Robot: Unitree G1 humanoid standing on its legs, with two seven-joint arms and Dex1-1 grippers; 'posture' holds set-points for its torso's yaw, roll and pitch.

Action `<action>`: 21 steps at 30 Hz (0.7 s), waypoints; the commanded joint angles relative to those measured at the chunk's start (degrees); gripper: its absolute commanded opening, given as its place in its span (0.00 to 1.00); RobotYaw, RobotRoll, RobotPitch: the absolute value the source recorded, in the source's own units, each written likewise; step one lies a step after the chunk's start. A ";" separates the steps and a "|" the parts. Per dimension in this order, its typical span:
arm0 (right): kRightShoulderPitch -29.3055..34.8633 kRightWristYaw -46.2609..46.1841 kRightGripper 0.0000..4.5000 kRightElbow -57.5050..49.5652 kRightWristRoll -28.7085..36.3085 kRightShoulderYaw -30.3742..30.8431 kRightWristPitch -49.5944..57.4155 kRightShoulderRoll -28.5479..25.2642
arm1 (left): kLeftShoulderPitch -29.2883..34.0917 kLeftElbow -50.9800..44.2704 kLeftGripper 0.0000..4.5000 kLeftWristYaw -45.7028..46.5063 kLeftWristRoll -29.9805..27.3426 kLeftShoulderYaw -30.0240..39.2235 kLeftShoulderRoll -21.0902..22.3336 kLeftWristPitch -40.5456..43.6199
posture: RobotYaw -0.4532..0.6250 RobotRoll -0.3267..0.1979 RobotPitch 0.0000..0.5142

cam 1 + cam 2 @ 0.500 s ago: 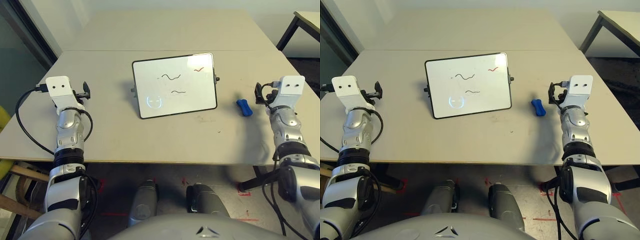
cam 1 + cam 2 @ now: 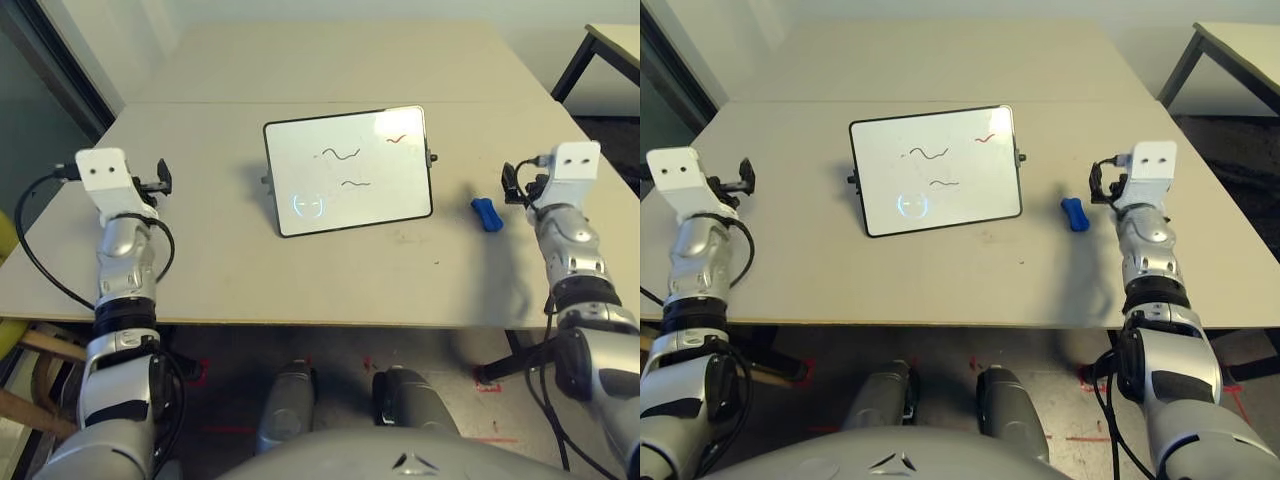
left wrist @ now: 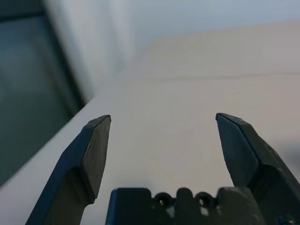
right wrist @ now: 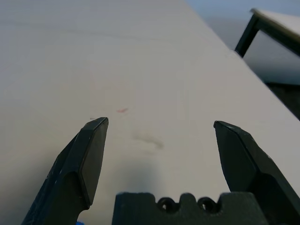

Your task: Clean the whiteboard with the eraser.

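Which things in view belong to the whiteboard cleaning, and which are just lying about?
For the job:
- white rectangular whiteboard with thin black frame, dark and red squiggles on it
- small bright blue waisted eraser block

Not for the job:
- pale second table with dark legs, standing off past the right side
- black cable looping beside the left arm; part of the robot, not the cleaning

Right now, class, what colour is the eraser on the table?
The eraser is plain blue; it shows best in the left eye view.
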 commanded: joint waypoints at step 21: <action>-7.81 12.81 1.00 -17.79 2.95 10.52 55.93 -7.51 | -10.60 -3.14 1.00 -63.84 -10.50 -14.44 14.45 26.66 | 0.68 0.62 0.07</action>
